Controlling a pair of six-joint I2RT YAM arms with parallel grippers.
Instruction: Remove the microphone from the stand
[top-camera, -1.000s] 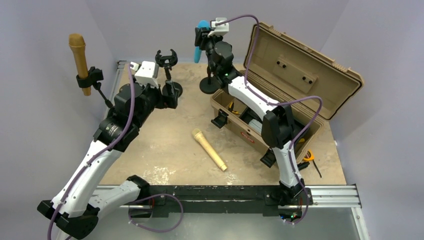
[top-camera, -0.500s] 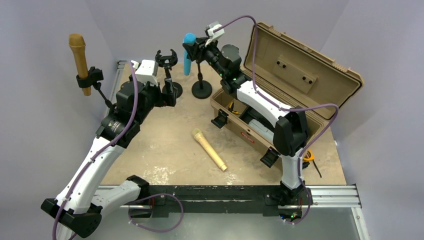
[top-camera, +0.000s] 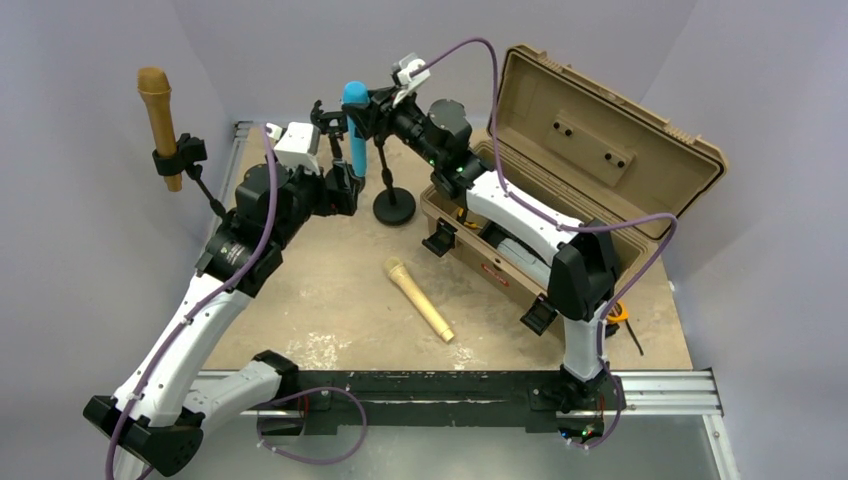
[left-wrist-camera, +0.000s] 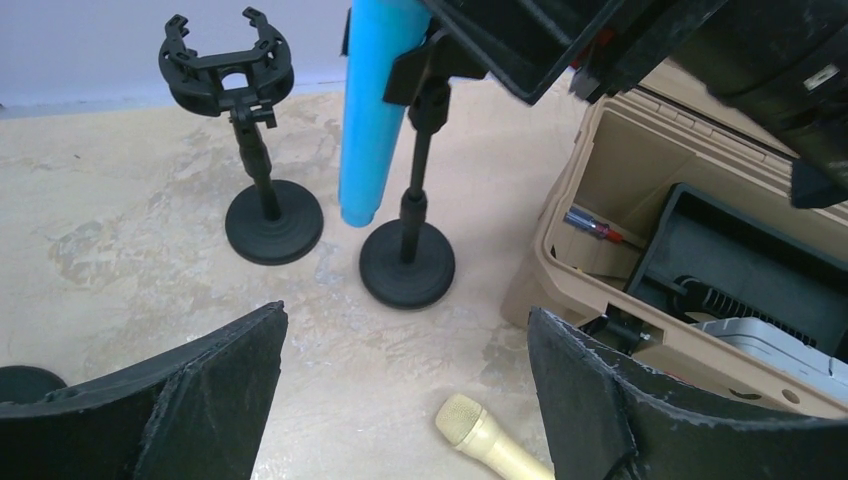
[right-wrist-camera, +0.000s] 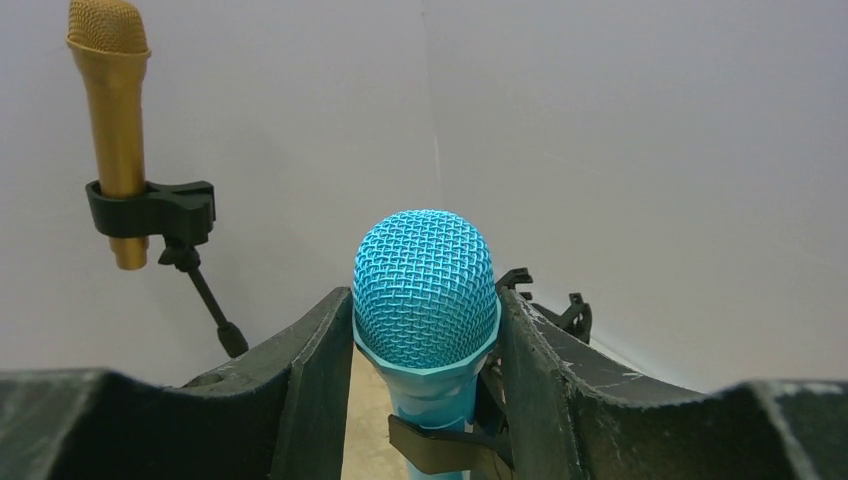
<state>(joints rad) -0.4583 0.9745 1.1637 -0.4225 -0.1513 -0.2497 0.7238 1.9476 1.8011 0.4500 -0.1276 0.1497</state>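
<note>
Blue from end to end, the microphone (top-camera: 354, 125) has a bright cyan mesh ball for a head and a smooth, slightly tapering cyan body of the same shade, with a flat cut-off tail. It stands upright, head up. A black clip grips its body at the top of a thin black desk stand (top-camera: 394, 205), whose round base sits on the sandy worktop (top-camera: 330, 300) just beside the far corner of the open tan case (top-camera: 580, 170). The tail hangs free above the worktop, on the side of the stand turned away from the case.

The right hand (right-wrist-camera: 425, 340) reaches out from above the case and pinches the microphone. Its two black fingers (right-wrist-camera: 315, 380) press on opposite sides of the mesh head, and the wrist view shows the grille filling the gap between them. The clip is visible just below the head, so the microphone sits in the stand.

The left hand (left-wrist-camera: 400, 400) is spread wide and holds nothing. It hovers high over the worktop, farther from the case than the stand, with its fingers pointing toward the stand's base.

A second black stand (left-wrist-camera: 250, 150) stands beyond the first one from the case, its claw-shaped clip open. A cream microphone (top-camera: 418, 298) lies flat on the worktop in front of the case's latch side. A gold microphone (top-camera: 158, 110) stands upright in a black clip near the wall, well apart from the case.
</note>
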